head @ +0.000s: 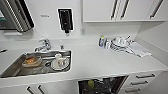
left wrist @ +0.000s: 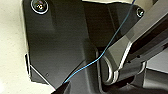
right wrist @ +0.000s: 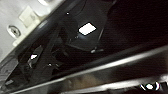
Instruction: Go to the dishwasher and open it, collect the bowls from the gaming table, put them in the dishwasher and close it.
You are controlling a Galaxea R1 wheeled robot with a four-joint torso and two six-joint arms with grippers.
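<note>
The dishwasher (head: 102,85) stands open under the white counter, at the lower edge of the head view, with its dark interior and racks exposed. A yellow-green bowl (head: 90,83) rests among the racks inside. The right wrist view looks into a dark cavity crossed by pale metal rails (right wrist: 105,66), with a light grey panel (right wrist: 15,22) to one side. In the left wrist view the robot's own dark plate and bar hang over a pale speckled surface (left wrist: 10,57).
A steel sink (head: 15,68) left of the dishwasher holds an orange-filled bowl (head: 31,60) and white dishes (head: 60,63), with a faucet (head: 44,45) behind. Bottles (head: 101,41), stacked dishes (head: 120,42) and a cloth (head: 140,51) sit back right. White drawers (head: 145,80) flank the opening.
</note>
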